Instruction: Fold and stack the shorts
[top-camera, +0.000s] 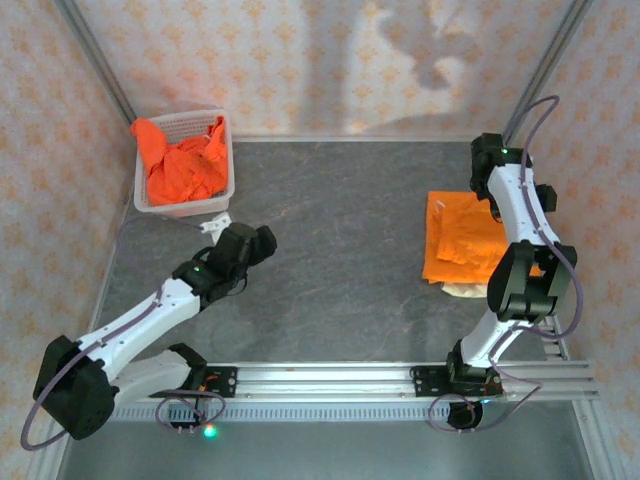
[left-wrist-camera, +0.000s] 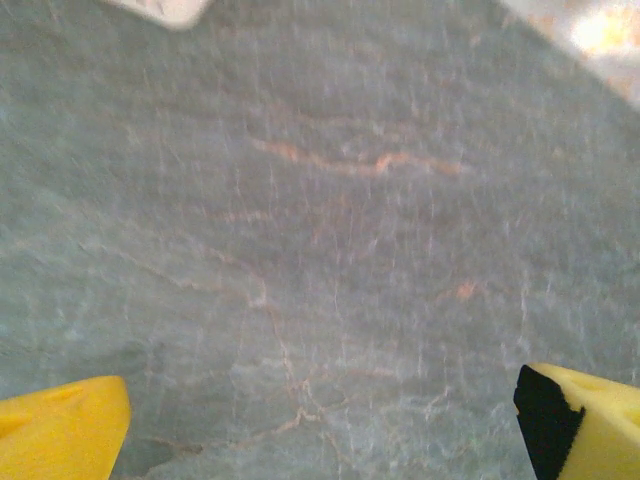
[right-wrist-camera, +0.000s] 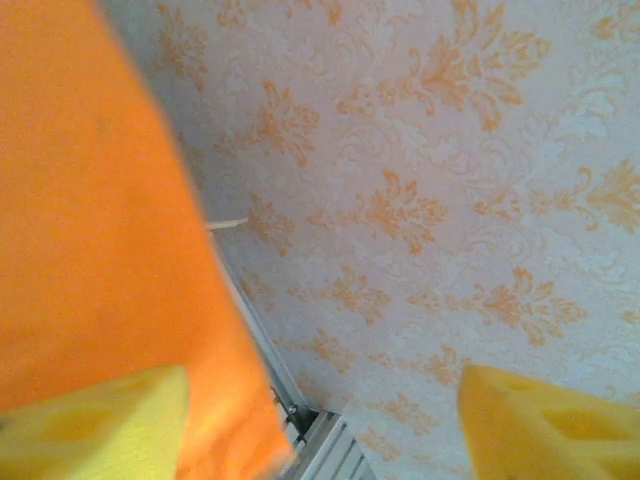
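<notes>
Fingers apart on both: left end effector (left-wrist-camera: 320, 425) above the worktop (left-wrist-camera: 330, 220), right end effector (right-wrist-camera: 322, 420) with orange shorts (right-wrist-camera: 90, 220) just beside one finger, nothing clamped.

The work area is enclosed on three sides by walls (top-camera: 300, 60). These are covered in cream wallpaper (right-wrist-camera: 450, 200) printed with an orange floral pattern, which is shown close up in the right wrist view. Slanted metal posts (top-camera: 95, 60) are fitted at the two rear corners. The counter (top-camera: 340, 220) is finished in a dark grey stone-effect surface. Pale and rust-coloured veins (left-wrist-camera: 350, 162) are resolved in the left wrist view. An aluminium rail (top-camera: 350, 378) is mounted along the near edge. A soft, irregular shadow (top-camera: 430, 55) is cast on the rear wall.
</notes>
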